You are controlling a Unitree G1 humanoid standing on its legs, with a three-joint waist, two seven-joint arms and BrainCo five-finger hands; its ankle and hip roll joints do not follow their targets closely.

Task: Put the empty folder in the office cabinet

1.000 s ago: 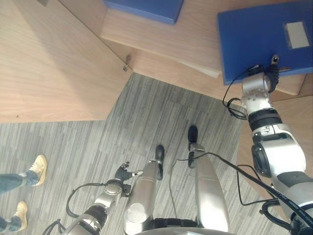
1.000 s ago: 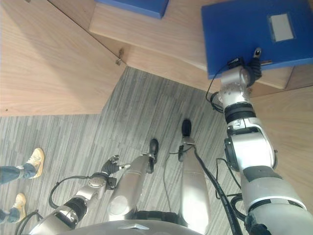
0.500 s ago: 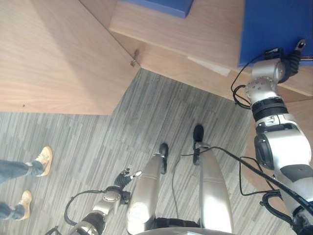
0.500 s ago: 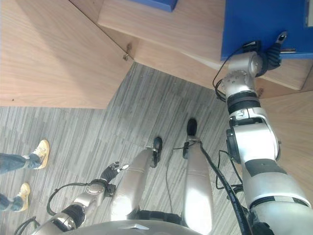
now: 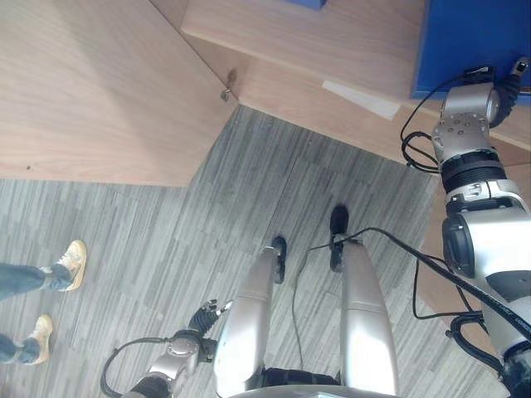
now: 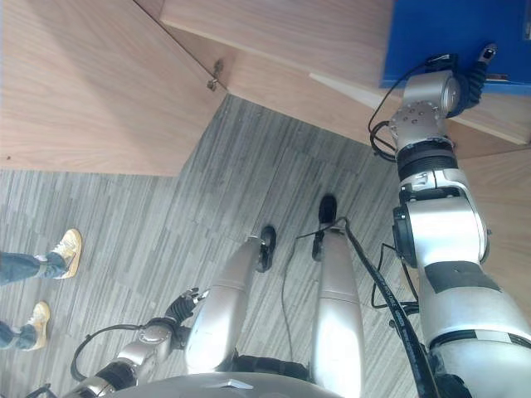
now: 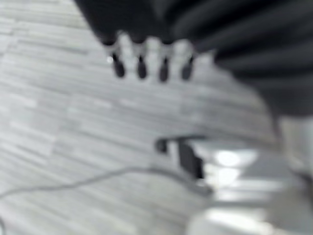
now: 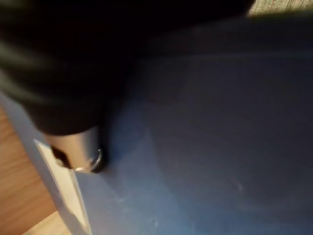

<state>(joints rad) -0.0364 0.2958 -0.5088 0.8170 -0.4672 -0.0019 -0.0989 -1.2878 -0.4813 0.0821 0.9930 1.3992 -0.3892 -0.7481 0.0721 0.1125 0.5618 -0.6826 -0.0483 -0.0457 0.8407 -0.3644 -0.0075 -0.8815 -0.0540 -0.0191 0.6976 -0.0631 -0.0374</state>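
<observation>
A blue folder [image 5: 473,37] lies flat over the wooden cabinet shelf [image 5: 332,41] at the upper right. My right hand [image 5: 498,84] grips the folder's near edge, its dark cover against the edge and its thumb [image 5: 521,65] on the folder's top face. In the right wrist view the blue cover [image 8: 220,127] sits very close, with one silver-tipped finger [image 8: 78,154] pressed on it. My left hand [image 5: 203,317] hangs low beside me over the floor, its fingers [image 7: 151,63] relaxed and holding nothing.
The open cabinet door [image 5: 91,91] spreads across the upper left. A corner of another blue folder [image 5: 309,2] lies on a deeper shelf. A person's legs and tan shoes [image 5: 70,264] are at the left edge on the grey floor [image 5: 207,215].
The whole picture has shifted, so the camera has moved. My right hand keeps its grip on the folder at the shelf. My left hand hangs lower in the view.
</observation>
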